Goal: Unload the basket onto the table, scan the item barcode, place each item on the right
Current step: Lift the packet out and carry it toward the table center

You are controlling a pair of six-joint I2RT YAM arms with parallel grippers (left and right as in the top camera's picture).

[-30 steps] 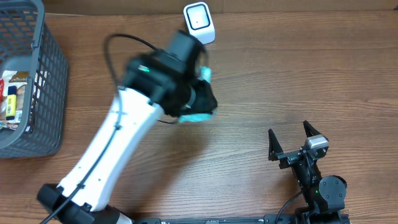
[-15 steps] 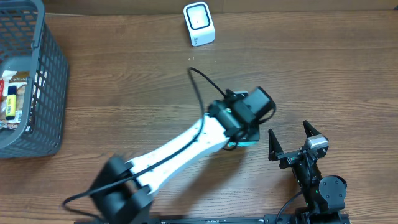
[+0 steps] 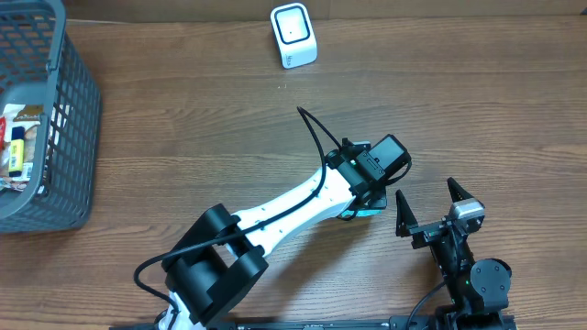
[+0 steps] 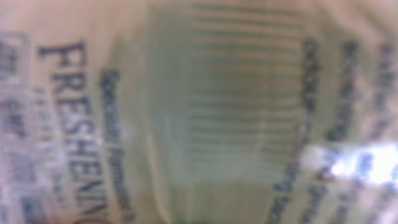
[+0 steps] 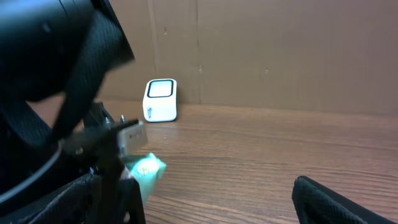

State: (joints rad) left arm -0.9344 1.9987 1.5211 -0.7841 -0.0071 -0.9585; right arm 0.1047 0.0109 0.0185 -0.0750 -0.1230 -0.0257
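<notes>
One teal packet [image 3: 372,211] within the left gripper [image 3: 364,201]

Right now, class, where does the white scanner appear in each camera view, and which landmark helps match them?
Overhead: white scanner at the top edge, just left of centre.
Left wrist: not in it; a blurred label fills the picture.
Right wrist: scanner left of centre, in the upper half.
Shared landmark: the teal packet, seen in overhead and right wrist.
</notes>
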